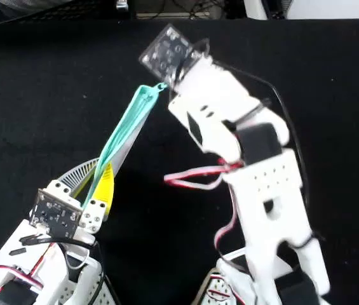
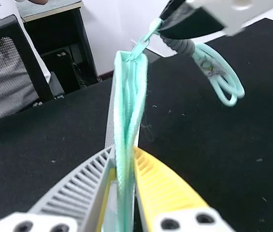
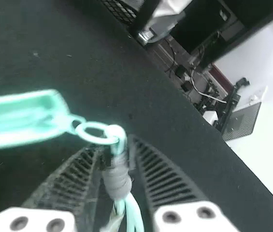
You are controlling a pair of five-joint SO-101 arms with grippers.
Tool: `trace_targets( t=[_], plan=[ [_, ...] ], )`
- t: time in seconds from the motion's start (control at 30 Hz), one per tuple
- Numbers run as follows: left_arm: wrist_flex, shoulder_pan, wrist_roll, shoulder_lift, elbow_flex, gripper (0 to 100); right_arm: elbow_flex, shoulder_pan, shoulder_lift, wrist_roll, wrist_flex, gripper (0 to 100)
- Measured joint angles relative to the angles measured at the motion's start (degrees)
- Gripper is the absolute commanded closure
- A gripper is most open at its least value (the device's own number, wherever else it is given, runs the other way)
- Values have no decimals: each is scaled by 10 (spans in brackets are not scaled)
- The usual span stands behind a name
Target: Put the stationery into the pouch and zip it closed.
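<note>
My left gripper (image 1: 100,168) (image 2: 123,150) sits about midway between the table's (image 1: 39,95) near and far edges, left of the middle. Its jaws are nearly together, the grey finger (image 2: 78,183) and the yellow finger (image 2: 163,186) clamping the near end of the teal pouch (image 1: 125,130) (image 2: 129,96) (image 3: 15,118). The pouch stands on edge, thin side up, pinched flat.

From there the pouch runs on a diagonal toward the middle of the table's far edge, pulled straight between my two grippers. I can't tell if its lower edge touches the table. In the left wrist view the two lips of the opening lie together along the edge facing the camera.

At the pouch's far end is the zip pull (image 2: 143,41), with a small ring (image 3: 92,130) on it. A grey sleeve (image 3: 114,176) (image 2: 177,46) hangs off that ring, and a teal cord loop (image 2: 223,82) dangles from the sleeve.

My right gripper (image 1: 169,86) (image 3: 114,145) is near the middle of the far edge, its arm coming up from the near right side of the table. Its jaws are close together and pinch the grey sleeve just behind the ring; they do not touch the pouch body.

Beyond the table, the left wrist view catches a mesh chair (image 2: 6,72).
</note>
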State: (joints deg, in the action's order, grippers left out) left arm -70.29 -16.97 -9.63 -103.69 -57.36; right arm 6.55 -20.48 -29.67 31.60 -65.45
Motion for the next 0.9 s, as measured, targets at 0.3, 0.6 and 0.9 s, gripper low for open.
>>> trace_targets(
  t=[0.3,0.6,0.9],
  plan=[
    [4,37,-38,-1,0,972,-10,-92,-86,-31,-102,755],
    [104,231,-66,4,16,971,106,8,-158,-66,-105,967],
    [207,291,-118,177,16,971,345,142,-333,-66,-35,985]
  ],
)
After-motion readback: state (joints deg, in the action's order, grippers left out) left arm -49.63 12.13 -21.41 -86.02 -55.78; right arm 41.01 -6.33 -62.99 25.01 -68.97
